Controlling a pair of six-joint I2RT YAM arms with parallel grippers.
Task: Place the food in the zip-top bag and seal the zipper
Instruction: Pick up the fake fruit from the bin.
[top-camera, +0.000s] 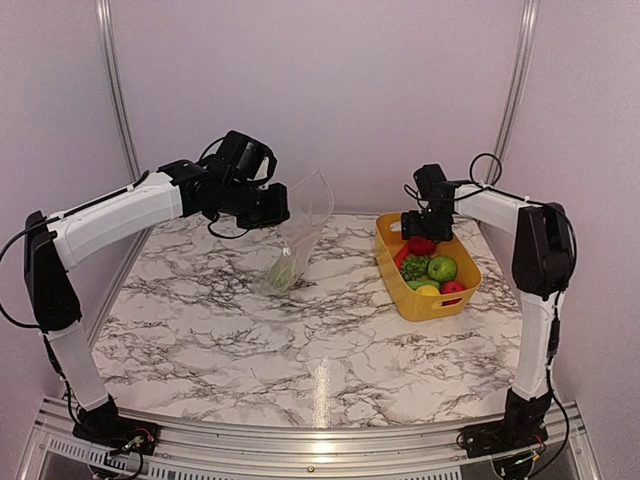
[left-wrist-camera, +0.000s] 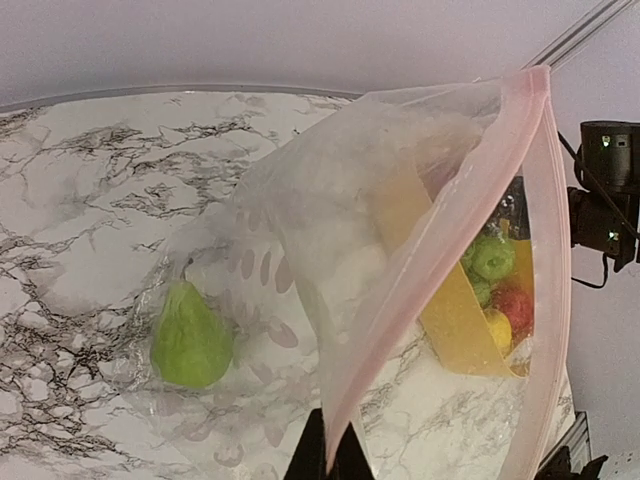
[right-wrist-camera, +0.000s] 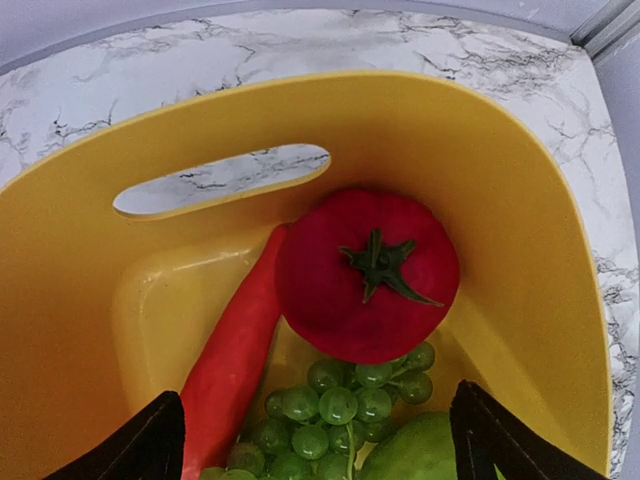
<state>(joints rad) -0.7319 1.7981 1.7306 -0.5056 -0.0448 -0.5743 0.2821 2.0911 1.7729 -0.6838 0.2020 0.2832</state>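
1. My left hand (left-wrist-camera: 325, 458): fingers pressed together, pinching the pink zipper strip (left-wrist-camera: 441, 250) at the mouth of the clear bag (top-camera: 303, 225).
2. Bag: I hold it raised over the middle of the marble surface (top-camera: 200, 320). Its mouth gapes and its lower end rests on the surface.
3. Pear (left-wrist-camera: 190, 340), green: inside the bag, down at the low end.
4. My right hand (top-camera: 425, 228): fingers spread wide with nothing between them. It hangs over the far end of the yellow basket (top-camera: 432, 308).
5. Basket: stands on the right side of the surface, well apart from the bag.
6. Basket contents:
   - tomato (right-wrist-camera: 365, 275), red, stem up, right under my right hand
   - long red pepper (right-wrist-camera: 235, 360), touching the tomato's side
   - green grapes (right-wrist-camera: 335, 405), touching the tomato
   - green apple (top-camera: 441, 268)
   - one yellow piece (top-camera: 428, 290) and one red piece (top-camera: 452, 288), at the near end
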